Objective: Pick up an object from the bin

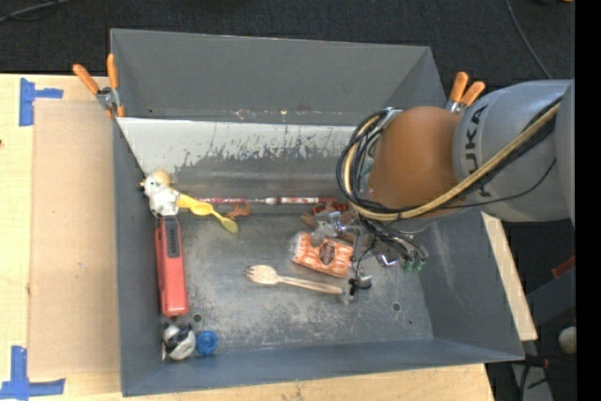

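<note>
My gripper [351,271] is low in the grey bin [282,89] — can't tell if it's open or closed. Orange patterned packet [310,254] just to its left, wooden fork [286,278] with handle end at the gripper — long red bar [171,269] well off left.

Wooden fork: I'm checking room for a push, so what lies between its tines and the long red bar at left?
Nothing: in the camera view, only bare bin floor separates the wooden fork from the red bar.
</note>
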`<state>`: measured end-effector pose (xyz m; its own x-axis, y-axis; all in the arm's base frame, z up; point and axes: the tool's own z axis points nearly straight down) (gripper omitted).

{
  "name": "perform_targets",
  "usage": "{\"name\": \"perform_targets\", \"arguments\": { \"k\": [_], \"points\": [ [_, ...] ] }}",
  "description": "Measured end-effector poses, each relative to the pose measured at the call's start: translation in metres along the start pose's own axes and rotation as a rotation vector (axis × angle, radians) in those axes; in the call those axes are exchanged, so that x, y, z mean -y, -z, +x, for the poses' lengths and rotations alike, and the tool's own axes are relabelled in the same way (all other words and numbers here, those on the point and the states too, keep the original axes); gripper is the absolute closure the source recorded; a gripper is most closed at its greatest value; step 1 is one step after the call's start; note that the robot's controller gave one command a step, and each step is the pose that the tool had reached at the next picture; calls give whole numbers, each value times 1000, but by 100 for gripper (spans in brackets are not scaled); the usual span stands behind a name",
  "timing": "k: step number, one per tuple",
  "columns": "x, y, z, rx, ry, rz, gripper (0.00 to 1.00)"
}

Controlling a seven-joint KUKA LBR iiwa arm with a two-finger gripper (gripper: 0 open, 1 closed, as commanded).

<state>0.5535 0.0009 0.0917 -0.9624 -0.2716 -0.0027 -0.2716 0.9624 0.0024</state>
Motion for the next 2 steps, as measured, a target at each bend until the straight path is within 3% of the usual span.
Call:
{"name": "perform_targets", "arguments": {
  "k": [1,2],
  "points": [
    [4,-16,-28,3,89,-1,100],
    [4,-16,-28,2,90,0,100]
  ]
}}
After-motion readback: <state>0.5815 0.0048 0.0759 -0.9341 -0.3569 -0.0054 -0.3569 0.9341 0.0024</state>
